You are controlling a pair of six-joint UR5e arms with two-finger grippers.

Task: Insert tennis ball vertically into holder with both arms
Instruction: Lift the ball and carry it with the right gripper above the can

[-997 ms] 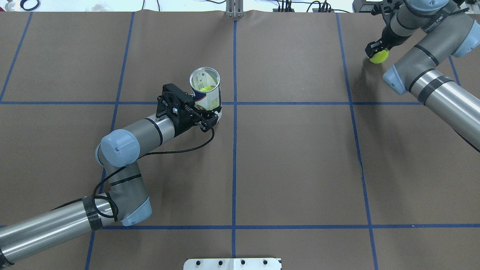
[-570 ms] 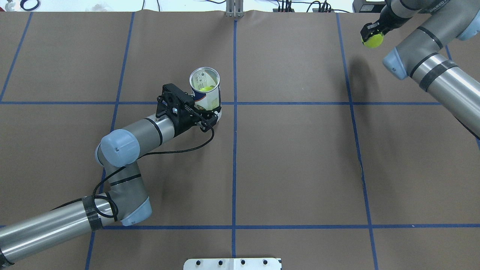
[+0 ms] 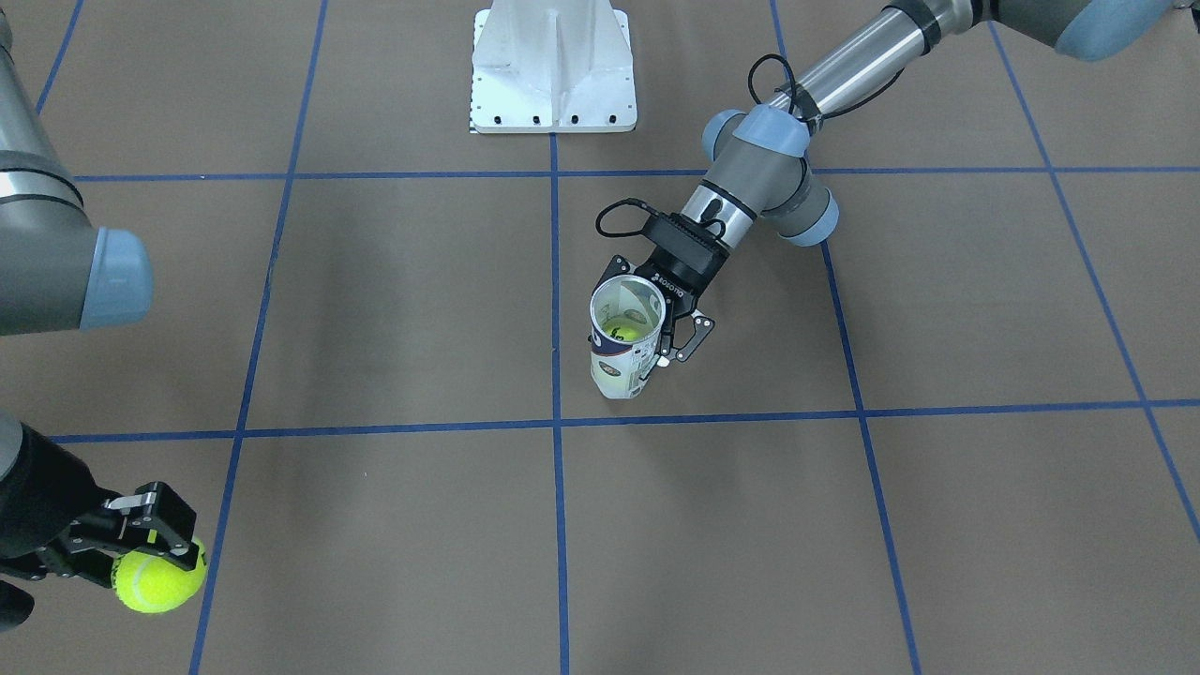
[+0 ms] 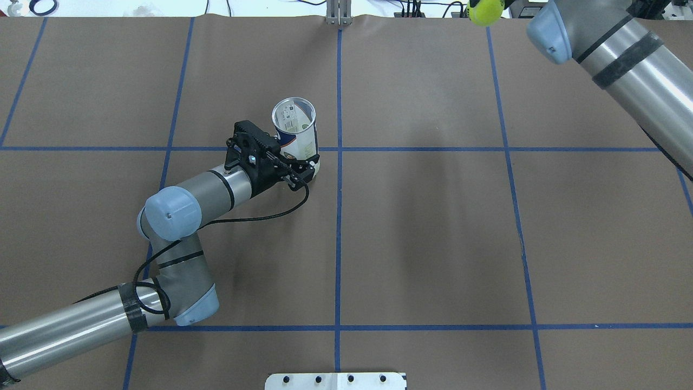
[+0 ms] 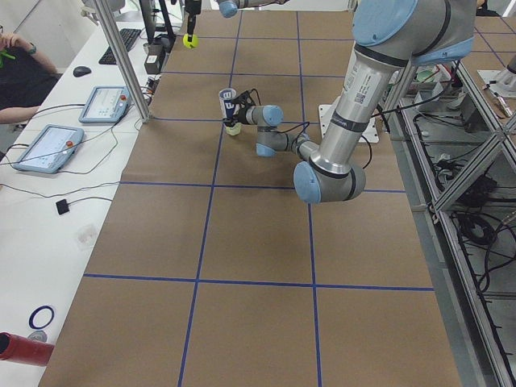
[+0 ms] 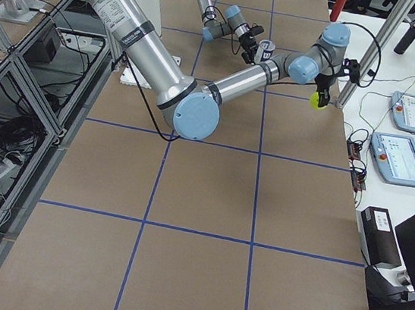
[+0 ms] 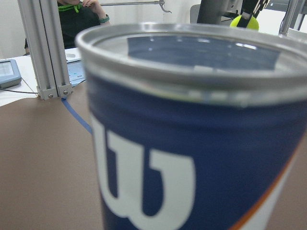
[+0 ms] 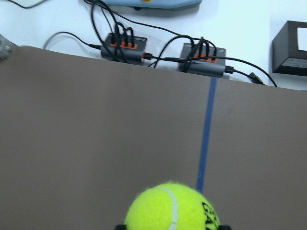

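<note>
The holder (image 3: 626, 349) is a clear tube with a navy and white label. It stands upright with its mouth open near the table's middle, and a yellow-green ball (image 3: 626, 330) lies inside. My left gripper (image 3: 667, 345) is around the holder from the side. The left wrist view is filled by the holder (image 7: 192, 143) with its white W. My right gripper (image 3: 155, 555) is shut on a tennis ball (image 3: 159, 581) and holds it in the air over the far right of the table. That tennis ball (image 4: 485, 11) sits at the top edge of the overhead view, well apart from the holder (image 4: 295, 132).
A white pedestal base (image 3: 553, 75) stands at the robot's side of the table. An aluminium post (image 4: 338, 13) rises at the far edge. Beyond that edge lie cable hubs (image 8: 124, 48), tablets (image 5: 48, 145) and a seated person (image 5: 16, 72).
My right arm has lifted the tennis ball off the table at the far right and carried it up and to the left. The left gripper and holder have stayed in place.
</note>
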